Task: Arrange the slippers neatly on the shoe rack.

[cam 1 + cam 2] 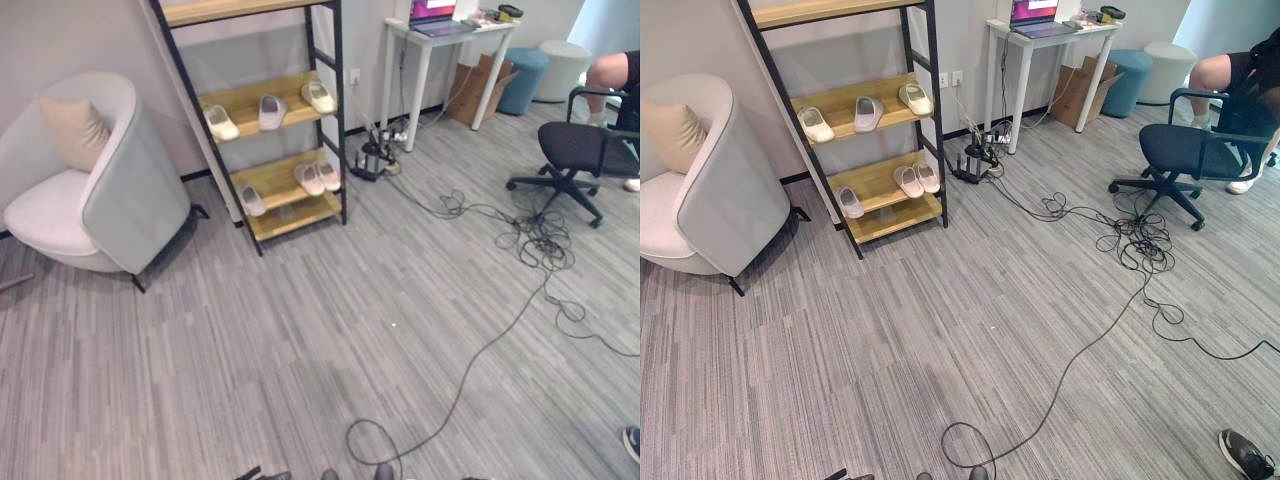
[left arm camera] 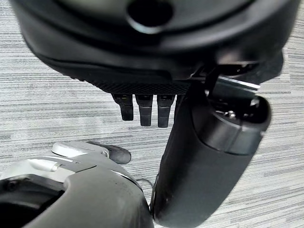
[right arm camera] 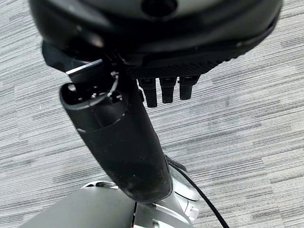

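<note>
The shoe rack (image 1: 337,120), black-framed with wooden shelves, stands against the far wall. Three pale slippers lie on its middle shelf (image 1: 250,98): one at the left (image 1: 221,122), one in the middle (image 1: 271,111), one at the right (image 1: 319,96). On the lower shelf a single slipper (image 1: 252,200) lies at the left and a pair (image 1: 317,177) side by side at the right. My left hand (image 2: 142,61) hangs over the grey floor, far from the rack, fingers (image 2: 144,109) straight and holding nothing. My right hand (image 3: 161,42) hangs likewise, fingers (image 3: 166,90) straight.
A white armchair (image 1: 130,190) with a cushion stands left of the rack. A white desk (image 1: 425,60) with a laptop is to its right. An office chair (image 1: 575,150), a seated person (image 1: 615,70) and tangled cables (image 1: 530,240) occupy the right side. A shoe (image 1: 1245,455) lies at the lower right.
</note>
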`<state>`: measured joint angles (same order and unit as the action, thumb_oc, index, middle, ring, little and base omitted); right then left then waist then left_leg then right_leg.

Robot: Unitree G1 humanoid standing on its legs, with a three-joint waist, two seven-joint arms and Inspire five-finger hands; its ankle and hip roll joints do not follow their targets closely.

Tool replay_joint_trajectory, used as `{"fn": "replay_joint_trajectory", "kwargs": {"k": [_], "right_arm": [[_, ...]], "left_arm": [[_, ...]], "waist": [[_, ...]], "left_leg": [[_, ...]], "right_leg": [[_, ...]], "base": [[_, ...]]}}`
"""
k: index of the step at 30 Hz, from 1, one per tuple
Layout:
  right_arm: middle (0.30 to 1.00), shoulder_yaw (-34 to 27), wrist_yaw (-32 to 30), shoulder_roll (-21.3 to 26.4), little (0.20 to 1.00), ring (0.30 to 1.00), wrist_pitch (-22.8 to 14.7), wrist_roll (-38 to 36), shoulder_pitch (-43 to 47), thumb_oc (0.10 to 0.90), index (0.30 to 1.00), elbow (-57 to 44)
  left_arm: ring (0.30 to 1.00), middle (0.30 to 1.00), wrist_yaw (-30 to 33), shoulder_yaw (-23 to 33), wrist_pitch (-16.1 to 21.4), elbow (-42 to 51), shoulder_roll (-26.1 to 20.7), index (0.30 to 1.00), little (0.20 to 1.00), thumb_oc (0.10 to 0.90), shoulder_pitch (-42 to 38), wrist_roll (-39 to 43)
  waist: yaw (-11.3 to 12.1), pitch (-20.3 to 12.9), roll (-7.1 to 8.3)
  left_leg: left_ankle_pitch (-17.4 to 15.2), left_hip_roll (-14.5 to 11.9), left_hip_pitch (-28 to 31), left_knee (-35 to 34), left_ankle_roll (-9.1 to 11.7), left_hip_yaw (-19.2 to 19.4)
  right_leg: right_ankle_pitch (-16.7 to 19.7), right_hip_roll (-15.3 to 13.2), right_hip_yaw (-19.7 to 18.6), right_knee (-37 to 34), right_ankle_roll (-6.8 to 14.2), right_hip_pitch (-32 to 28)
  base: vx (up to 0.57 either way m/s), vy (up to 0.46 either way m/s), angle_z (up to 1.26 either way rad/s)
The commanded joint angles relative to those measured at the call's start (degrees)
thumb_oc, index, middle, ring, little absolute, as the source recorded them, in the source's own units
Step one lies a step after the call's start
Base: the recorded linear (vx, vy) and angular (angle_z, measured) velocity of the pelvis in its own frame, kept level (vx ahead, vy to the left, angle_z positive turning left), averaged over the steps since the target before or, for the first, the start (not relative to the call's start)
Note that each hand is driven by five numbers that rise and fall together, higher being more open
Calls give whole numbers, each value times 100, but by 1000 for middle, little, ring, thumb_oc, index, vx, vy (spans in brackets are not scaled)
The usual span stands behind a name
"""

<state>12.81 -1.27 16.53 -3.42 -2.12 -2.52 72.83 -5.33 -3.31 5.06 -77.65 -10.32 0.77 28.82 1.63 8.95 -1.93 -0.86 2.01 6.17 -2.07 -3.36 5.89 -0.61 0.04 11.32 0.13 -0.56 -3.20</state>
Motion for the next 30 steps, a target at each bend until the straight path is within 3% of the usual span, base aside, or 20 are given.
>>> {"fn": "replay_joint_trajectory", "kwargs": {"k": [1,11,14,17,18,19,21,23,24,25,26,28,29,30], "right_arm": [[900,318,-3,149,900,900,-39,266,146,800,900,147],[900,528,19,154,900,900,-15,504,193,800,900,35],[900,792,5,210,900,900,7,776,373,800,900,-57],[900,901,23,249,900,900,-7,824,502,800,900,-177],[900,881,-11,290,900,900,-5,771,560,800,900,-260],[900,901,-6,310,900,900,13,781,593,800,900,-251],[900,928,-10,321,900,900,27,791,613,800,900,-199],[900,911,-48,351,900,900,56,744,620,800,900,-126],[900,864,-54,341,900,900,67,662,570,800,900,-75],[900,821,11,338,900,900,144,559,526,800,900,57],[900,749,-2,275,900,900,113,505,560,800,900,92],[900,640,-23,182,900,900,99,491,461,800,900,179],[900,526,35,120,900,900,164,411,433,800,900,255],[900,525,35,121,900,900,164,411,433,800,900,255]], "left_arm": [[900,900,-56,-56,73,-250,44,900,900,800,-249,-205],[900,900,-45,36,6,-357,28,900,900,800,-257,-200],[900,900,6,-28,27,-281,21,900,900,800,-378,-139],[900,900,47,-63,56,-168,4,900,900,800,-468,11],[900,900,71,-194,73,-10,49,900,900,800,-568,32],[900,900,95,-265,82,38,52,900,900,800,-609,-55],[900,900,119,-330,86,50,47,900,900,800,-637,-116],[900,900,115,-371,85,113,67,900,900,800,-622,-128],[900,900,113,-393,83,87,92,900,900,800,-540,-202],[900,900,114,-473,60,9,96,900,900,800,-447,-407],[900,900,67,-345,-37,-242,81,900,900,800,-415,-531],[900,900,174,-224,-42,-443,49,900,900,800,-344,-812],[900,900,160,-148,-43,-493,-67,900,900,800,-343,-1057],[900,900,160,-148,-43,-493,-66,900,900,800,-343,-1057]], "waist": [[-19,-91,184],[30,-28,201],[53,146,212],[111,367,246],[105,589,304],[109,670,332],[129,721,346],[185,682,344],[275,655,331],[520,598,338],[541,519,400],[525,402,496],[519,344,601],[521,333,595]], "left_leg": [[-459,-185,115,103,382,-421],[-475,-192,62,207,398,-447],[-479,-188,-191,394,428,-502],[-533,-172,-760,1236,566,-491],[-88,-378,-1520,2531,836,-221],[1,-519,-1794,3004,819,-28],[-26,-633,-2022,3266,789,77],[-266,-730,-2229,2651,660,435],[-130,-712,-2284,2089,615,548],[293,-686,-2465,1295,700,367],[239,-596,-2350,1056,650,185],[220,-467,-2380,1216,537,159],[33,-365,-2282,1335,384,222],[44,-372,-2293,1327,385,221]], "right_leg": [[-522,-431,-274,118,573,-451],[-555,-430,-235,163,555,-425],[-570,-450,-229,246,530,-228],[-729,-456,-271,526,417,10],[-837,-515,-193,658,232,14],[-879,-520,-125,669,170,-4],[-925,-519,-79,652,156,-31],[-1016,-517,71,440,244,-282],[-1038,-487,99,276,309,-483],[-1037,-453,85,70,420,-757],[-1077,-483,49,114,496,-789],[-1088,-569,-2,198,594,-850],[-1013,-727,-155,638,694,-718],[-1004,-719,-157,634,692,-703]], "base": [[0,0,0],[6,-3,0],[-71,-29,4],[-86,-46,9],[-21,-65,29],[-19,-55,55],[72,-28,63],[265,59,24],[475,192,24],[529,241,33],[608,293,1],[416,250,3],[208,169,3],[301,252,-36]]}}
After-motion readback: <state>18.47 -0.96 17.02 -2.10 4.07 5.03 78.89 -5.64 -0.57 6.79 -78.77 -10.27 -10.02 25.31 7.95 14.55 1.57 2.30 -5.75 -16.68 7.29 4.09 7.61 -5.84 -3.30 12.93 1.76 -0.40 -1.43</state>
